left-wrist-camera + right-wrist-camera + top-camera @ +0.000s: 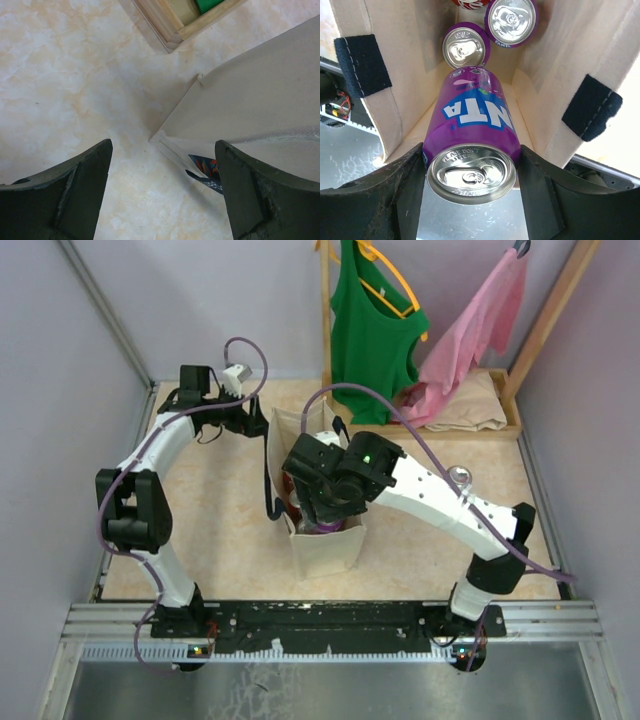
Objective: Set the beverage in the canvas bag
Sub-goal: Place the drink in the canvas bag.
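Note:
The beverage, a purple Fanta can [471,125], sits tilted between my right gripper's [471,175] fingers, which are shut on its sides just below the top rim. It hangs in the mouth of the upright cream canvas bag [555,65] [325,550], between the navy handle patches [362,64]. Two more purple cans [465,46] and a red one [470,2] stand on the bag's floor. Seen from above, my right gripper [322,515] is over the bag's near end. My left gripper [162,175] [258,420] is open and holds nothing, low beside the bag's far left corner [260,100].
A wooden rack [325,340] at the back holds a green top [372,320] and a pink garment [480,320], with folded beige cloth [480,405] on its base. Its wooden frame corner [170,25] lies close beyond my left gripper. A metal rail [330,625] runs along the near edge.

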